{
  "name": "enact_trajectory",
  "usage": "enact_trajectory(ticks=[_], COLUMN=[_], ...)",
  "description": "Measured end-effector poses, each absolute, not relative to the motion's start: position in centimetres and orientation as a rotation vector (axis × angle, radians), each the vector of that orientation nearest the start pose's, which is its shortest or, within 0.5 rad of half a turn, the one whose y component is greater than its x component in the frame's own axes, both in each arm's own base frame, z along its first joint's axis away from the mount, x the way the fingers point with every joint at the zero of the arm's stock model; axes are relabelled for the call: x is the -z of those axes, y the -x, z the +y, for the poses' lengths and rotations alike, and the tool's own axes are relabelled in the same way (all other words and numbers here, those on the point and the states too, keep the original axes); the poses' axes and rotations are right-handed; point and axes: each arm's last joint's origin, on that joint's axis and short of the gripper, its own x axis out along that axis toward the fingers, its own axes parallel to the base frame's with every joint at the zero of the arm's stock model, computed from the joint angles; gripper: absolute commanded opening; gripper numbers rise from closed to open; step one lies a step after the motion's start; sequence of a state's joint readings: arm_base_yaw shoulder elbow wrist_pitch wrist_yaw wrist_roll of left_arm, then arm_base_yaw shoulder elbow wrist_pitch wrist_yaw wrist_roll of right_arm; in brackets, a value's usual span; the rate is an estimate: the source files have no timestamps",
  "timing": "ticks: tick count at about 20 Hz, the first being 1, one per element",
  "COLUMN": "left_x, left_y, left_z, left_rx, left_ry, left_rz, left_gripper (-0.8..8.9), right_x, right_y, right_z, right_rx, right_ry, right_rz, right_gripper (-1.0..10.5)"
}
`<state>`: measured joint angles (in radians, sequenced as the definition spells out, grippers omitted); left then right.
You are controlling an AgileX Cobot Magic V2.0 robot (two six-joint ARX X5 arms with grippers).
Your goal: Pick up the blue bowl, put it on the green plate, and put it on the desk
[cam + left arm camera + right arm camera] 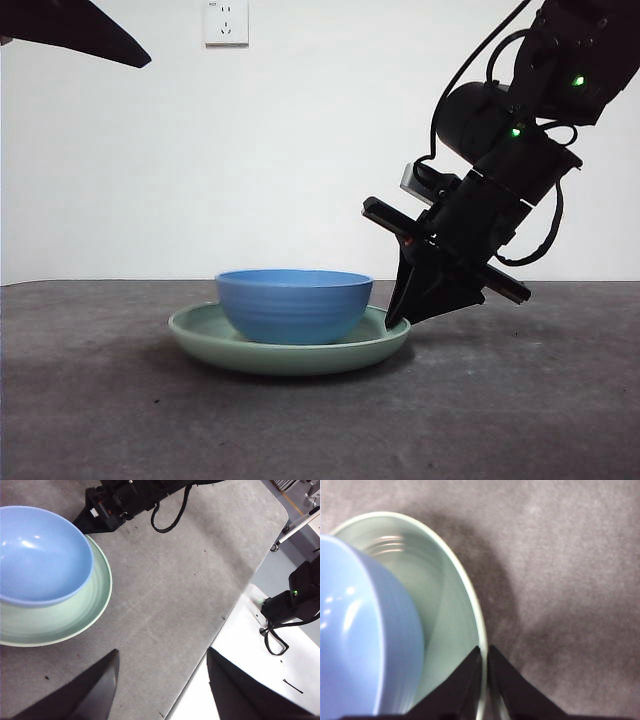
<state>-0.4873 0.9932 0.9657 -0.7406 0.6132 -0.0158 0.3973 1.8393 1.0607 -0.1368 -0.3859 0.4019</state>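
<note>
Front view first, from nearest to farthest: the desk [110, 420] runs dark, rough and mottled right up to the camera and spreads across the whole width. Sitting on it, a little left of centre, is the green plate [200, 340], wide and shallow. The blue bowl [294, 305] stands upright inside the plate, resting on its floor, its ridged side rising well above the plate's rim.

At the plate's right edge the right gripper [399, 318] comes down at a slant from the upper right, big and black with two small green lights on the arm. Its tip is right at the plate's rim. From the right wrist camera the two jaws are nearly together, one on each side of the pale rim of the green plate [447, 605], so they look clamped on that rim; the blue bowl [365, 635] fills the space just beside them, inside the plate.

The left gripper [160, 685] hangs high and well off from the dishes, its jaws standing wide apart with nothing between them. Its camera looks down on the blue bowl [40, 555] seated in the green plate [60, 625], the right gripper [80, 522] at the plate's far edge, and the desk [175, 580] running out to its border. In the front picture this arm is only a black tip at the top left corner.

Behind everything is a plain white wall with a white wall socket [226, 21] high up
</note>
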Motion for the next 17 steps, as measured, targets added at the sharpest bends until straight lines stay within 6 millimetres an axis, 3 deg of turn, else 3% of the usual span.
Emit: enact_trajectory(ticks=[4, 8, 12, 17], left_x=[-31.4, -31.4, -31.4, -31.4], left_y=[-15.8, -15.8, -15.8, -15.8], left_z=[-10.3, -10.3, -10.3, -10.3], left_rx=[1.037, 1.037, 1.037, 1.037], left_ry=[0.064, 0.064, 0.064, 0.064], left_rz=[0.816, 0.816, 0.816, 0.815], left_gripper=[2.81, 2.81, 2.81, 2.81], right_x=[-15.3, -15.6, -19.1, -25.2], right_y=[-33.2, -33.1, -32.1, -28.7], right_z=[15.1, 15.0, 14.3, 12.7], right_rx=[-0.515, -0.506, -0.453, -0.477], right_ry=[-0.341, -0.337, -0.311, -0.259], right_rz=[1.064, 1.063, 0.987, 0.895], right_gripper=[1.8, 1.8, 1.8, 1.8])
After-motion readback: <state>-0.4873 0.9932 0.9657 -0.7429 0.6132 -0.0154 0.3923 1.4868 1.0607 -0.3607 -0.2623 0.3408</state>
